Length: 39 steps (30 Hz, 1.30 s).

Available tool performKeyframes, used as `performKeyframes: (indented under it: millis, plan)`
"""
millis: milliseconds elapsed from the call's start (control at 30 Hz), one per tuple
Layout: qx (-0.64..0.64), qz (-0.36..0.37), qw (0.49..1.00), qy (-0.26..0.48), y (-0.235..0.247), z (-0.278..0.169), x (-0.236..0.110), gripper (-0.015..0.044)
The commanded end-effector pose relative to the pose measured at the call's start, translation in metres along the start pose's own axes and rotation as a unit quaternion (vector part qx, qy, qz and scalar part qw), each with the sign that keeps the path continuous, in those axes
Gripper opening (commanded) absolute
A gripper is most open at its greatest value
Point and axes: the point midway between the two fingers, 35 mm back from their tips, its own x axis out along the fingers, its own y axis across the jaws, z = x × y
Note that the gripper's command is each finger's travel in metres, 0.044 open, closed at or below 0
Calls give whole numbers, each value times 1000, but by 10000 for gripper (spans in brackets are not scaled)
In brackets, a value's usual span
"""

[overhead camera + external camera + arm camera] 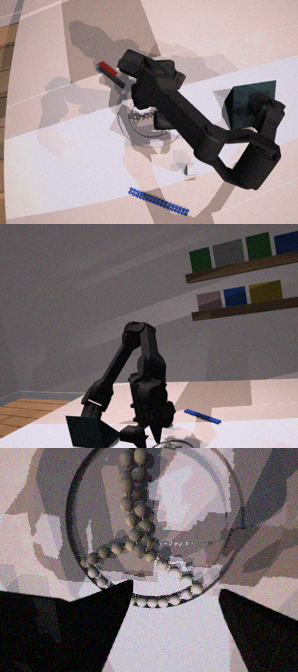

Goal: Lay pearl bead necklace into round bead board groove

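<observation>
Pearl necklace (136, 535) lies on the round board (75, 513), one strand running toward twelve o'clock, a loop curving along the rim at six (partly doubled over itself). Gripper (175, 613) hovers just above, fingers spread wide, grasping nothing.

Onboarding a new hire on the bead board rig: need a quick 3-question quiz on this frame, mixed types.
1. True or false: the pearl bead necklace lies fully in the groove of the round bead board.
2. The end effector is: A) shut on the necklace B) open with nothing between its fingers C) out of view.
3. Fill in: the other strand of beads, lying apart from the board, is ____ in colour.

Key:
1. False. Part follows the rim, but a doubled run crosses the board's middle.
2. B.
3. Blue.
</observation>
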Motion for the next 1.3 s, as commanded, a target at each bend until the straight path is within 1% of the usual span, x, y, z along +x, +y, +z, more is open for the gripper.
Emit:
performKeyframes:
  millis: [0, 33, 67, 167, 233, 767, 967, 1000, 1267]
  plan:
    - [221, 3, 975, -6, 31, 10, -13, 151]
    - [263, 3, 965, -5, 37, 12, -15, 125]
    - [305, 4, 952, -5, 43, 12, -17, 120]
    - [426, 5, 904, -4, 61, 15, -23, 120]
    - [478, 6, 878, -3, 69, 15, -25, 120]
    - [484, 6, 875, -3, 70, 15, -26, 120]
    - [484, 6, 875, -3, 71, 15, -10, 120]
    - [479, 3, 878, -5, 70, 16, -17, 120]
    - [481, 4, 877, -5, 70, 16, -9, 120]
